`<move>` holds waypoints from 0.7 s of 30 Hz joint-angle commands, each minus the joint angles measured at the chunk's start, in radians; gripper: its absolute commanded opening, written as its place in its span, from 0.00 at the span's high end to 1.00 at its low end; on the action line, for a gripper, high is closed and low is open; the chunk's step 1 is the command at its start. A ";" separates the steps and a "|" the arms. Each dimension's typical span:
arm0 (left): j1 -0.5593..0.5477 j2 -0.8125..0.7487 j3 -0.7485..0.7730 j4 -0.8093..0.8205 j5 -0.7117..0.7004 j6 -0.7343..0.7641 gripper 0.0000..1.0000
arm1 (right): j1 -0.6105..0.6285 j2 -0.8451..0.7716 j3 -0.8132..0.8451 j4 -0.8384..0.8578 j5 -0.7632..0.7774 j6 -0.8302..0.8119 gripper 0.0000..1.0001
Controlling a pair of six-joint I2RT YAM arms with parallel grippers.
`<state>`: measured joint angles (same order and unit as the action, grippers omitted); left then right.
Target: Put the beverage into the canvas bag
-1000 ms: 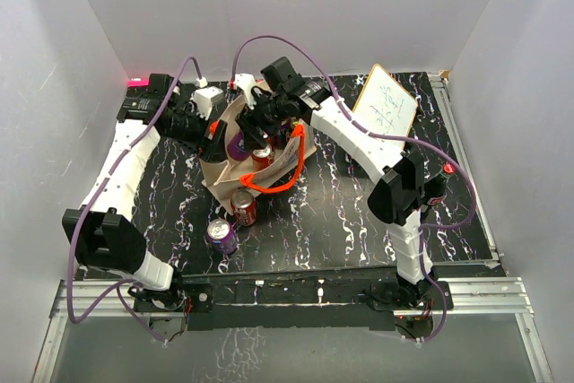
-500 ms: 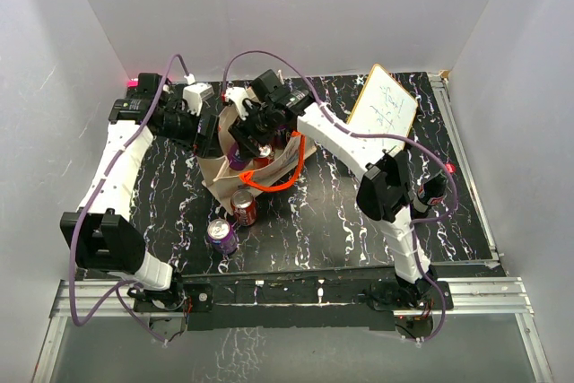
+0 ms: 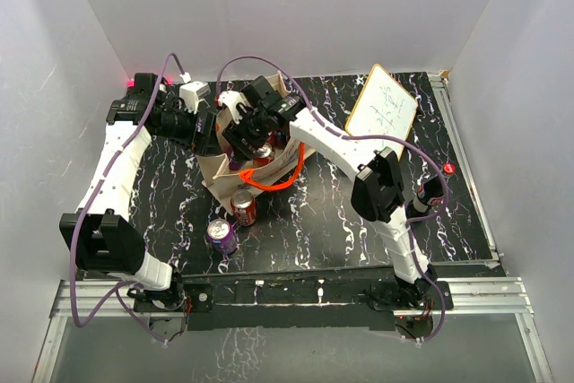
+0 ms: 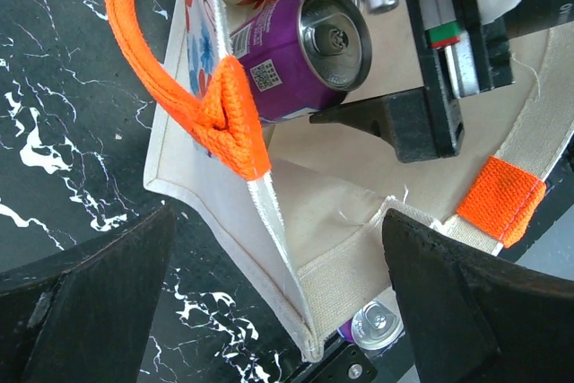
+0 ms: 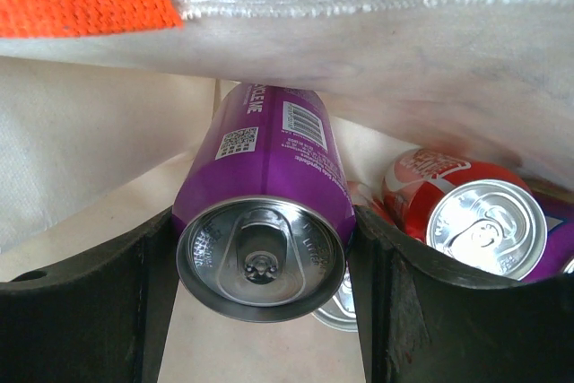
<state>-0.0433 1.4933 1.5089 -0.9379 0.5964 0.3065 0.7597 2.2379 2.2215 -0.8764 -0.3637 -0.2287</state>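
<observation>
Right wrist view: the right gripper (image 5: pixel 262 230) is clamped on a purple can (image 5: pixel 260 159), one finger on each flank, with the can's top facing the camera. The can is already inside the canvas bag (image 5: pixel 81 150), whose beige cloth lies behind and over it. A red can (image 5: pixel 448 190) rests in the bag just beside it on the right.

In the left wrist view the left gripper (image 4: pixel 278 221) has its fingers wide apart and holds nothing, straddling a corner of the bag near the orange handle (image 4: pixel 170 78).

Compared with a second ago, the right arm has come down and lowered the can further into the bag. The left gripper has spread to its widest and drawn back a little from the rim. That suggests the bag no longer needs holding open and the can is nearly where it should be let go.

From above, a second red can (image 3: pixel 243 207) and another purple can (image 3: pixel 221 235) wait on the table (image 3: pixel 341 213) near the bag, so more trips likely remain.
</observation>
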 commanded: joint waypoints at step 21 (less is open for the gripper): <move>0.021 -0.051 -0.041 -0.007 0.059 0.003 0.03 | 0.059 0.029 0.038 0.193 0.270 0.029 0.88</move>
<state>-0.0299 1.4902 1.4834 -0.9226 0.6281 0.3027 0.8177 2.2925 2.2215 -0.8333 -0.1612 -0.2070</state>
